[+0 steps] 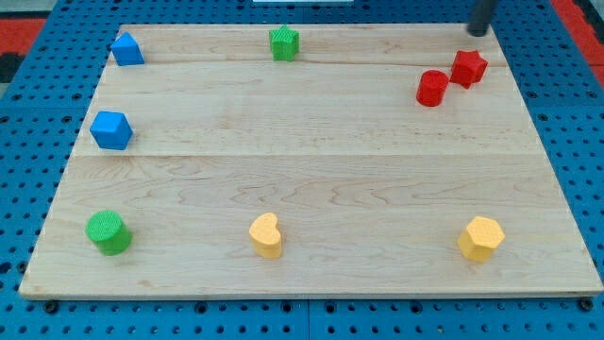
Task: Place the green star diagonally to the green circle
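Observation:
The green star (pixel 283 42) sits near the top edge of the wooden board, left of centre. The green circle (pixel 109 232) sits at the board's bottom left corner. My tip (pixel 478 32) is at the view's top right, at the board's top right corner, just above the red star (pixel 468 68) and far to the right of the green star. It touches no block.
A red cylinder (pixel 431 88) lies next to the red star. Two blue blocks (pixel 126 49) (pixel 111 129) lie along the left side. A yellow heart (pixel 266 235) and a yellow hexagon (pixel 480 238) lie near the bottom edge. The board (pixel 311 161) rests on a blue pegboard.

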You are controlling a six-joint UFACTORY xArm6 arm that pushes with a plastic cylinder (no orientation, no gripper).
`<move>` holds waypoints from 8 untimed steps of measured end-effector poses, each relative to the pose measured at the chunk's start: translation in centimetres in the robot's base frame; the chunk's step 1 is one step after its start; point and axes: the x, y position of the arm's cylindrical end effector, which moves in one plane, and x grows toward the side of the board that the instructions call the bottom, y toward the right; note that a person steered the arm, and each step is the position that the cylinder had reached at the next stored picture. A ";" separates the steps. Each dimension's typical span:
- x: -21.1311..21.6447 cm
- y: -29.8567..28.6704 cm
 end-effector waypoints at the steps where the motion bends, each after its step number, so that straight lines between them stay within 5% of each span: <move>1: 3.4 -0.8; 2: 6.1 -3.7; 4: 1.1 -10.8; 6: -0.8 -29.1; 7: -2.2 -31.0; 8: 4.5 -35.5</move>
